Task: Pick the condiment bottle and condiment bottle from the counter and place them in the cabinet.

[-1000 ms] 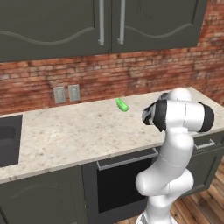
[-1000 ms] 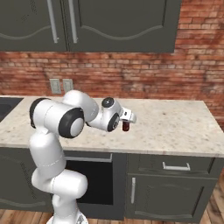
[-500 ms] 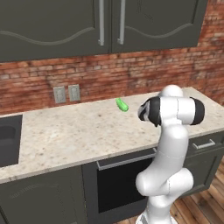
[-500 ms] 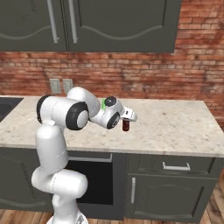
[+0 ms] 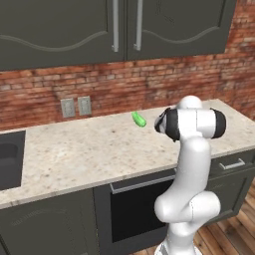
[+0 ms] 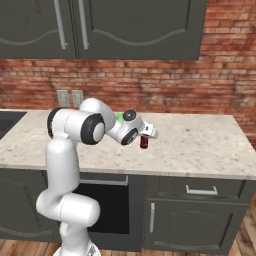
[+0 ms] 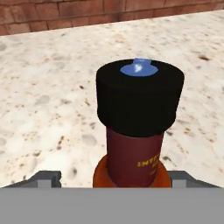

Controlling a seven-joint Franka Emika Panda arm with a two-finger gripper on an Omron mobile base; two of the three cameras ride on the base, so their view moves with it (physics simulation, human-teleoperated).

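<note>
End effector (image 6: pixel 146 134) right over dark red condiment bottle (image 7: pixel 136 127) upright on counter (image 6: pixel 200 145), grip state unclear, green bottle (image 5: pixel 139 119) apart

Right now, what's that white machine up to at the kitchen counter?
A white robot arm has brought its end effector to a dark red condiment bottle with a black cap, standing upright on the speckled counter. The hand view looks down at the bottle from close up. Whether it is gripped yet cannot be told. A green bottle lies on its side farther back by the brick wall. The cabinet doors above are shut.
</note>
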